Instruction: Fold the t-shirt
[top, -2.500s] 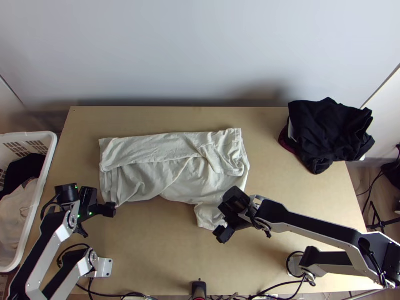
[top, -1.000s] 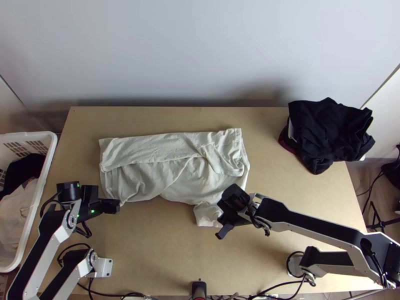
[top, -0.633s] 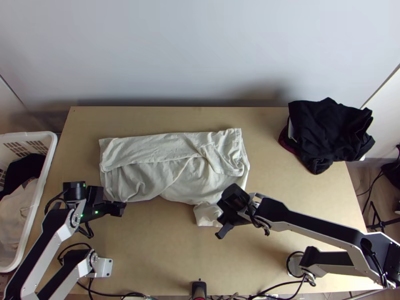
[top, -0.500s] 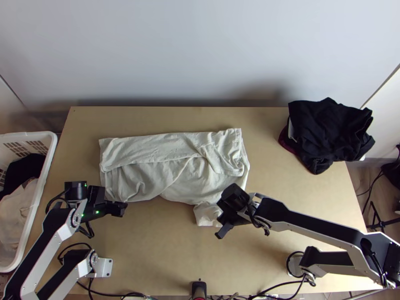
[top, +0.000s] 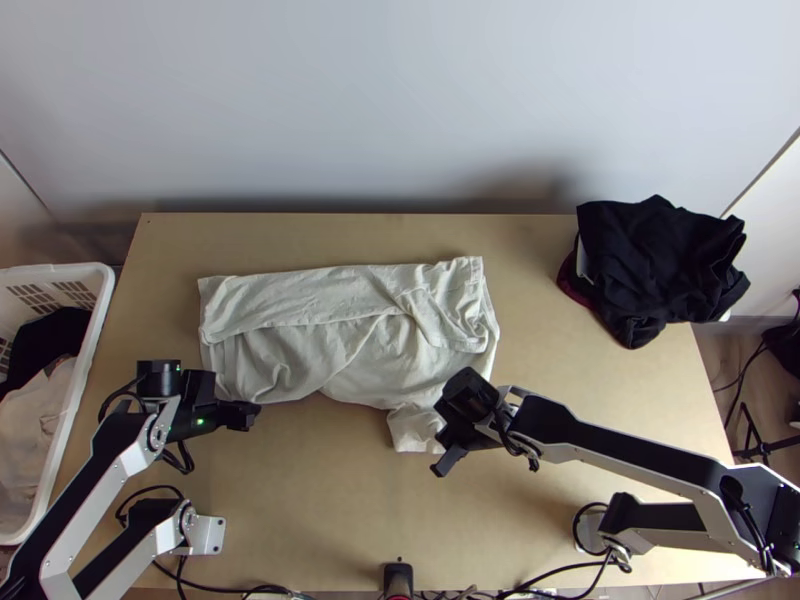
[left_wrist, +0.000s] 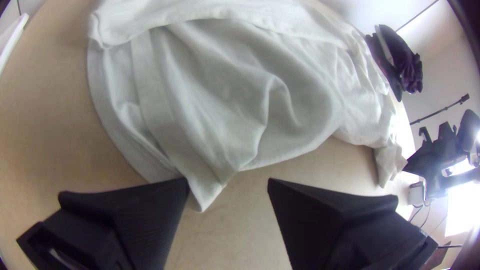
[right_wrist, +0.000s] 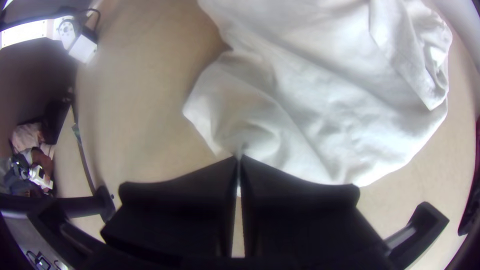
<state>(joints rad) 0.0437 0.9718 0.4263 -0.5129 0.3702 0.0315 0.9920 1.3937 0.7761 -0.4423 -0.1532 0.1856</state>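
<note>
A cream t-shirt (top: 350, 340) lies with its far part folded over in a long strip and its near part loosely wrinkled. At its near left corner is my left gripper (top: 243, 408); in the left wrist view the left gripper (left_wrist: 228, 187) stands open, a corner of the shirt (left_wrist: 205, 190) beside one finger. My right gripper (top: 440, 450) is at the sleeve that sticks out toward the near edge. Seen from the right wrist, the right gripper (right_wrist: 239, 162) is shut on the sleeve (right_wrist: 235, 110), with cloth puckered at its fingertips.
Dark clothes (top: 655, 265) are piled at the table's far right. A white laundry basket (top: 100, 300) with clothes stands off the left edge. Bare wood (top: 320, 490) lies between the two arms, nearer than the shirt.
The left gripper has moved right along the shirt's near left edge. The right gripper's fingers have turned or closed slightly at the sleeve, and the sleeve end has shifted a little; it then stays still.
</note>
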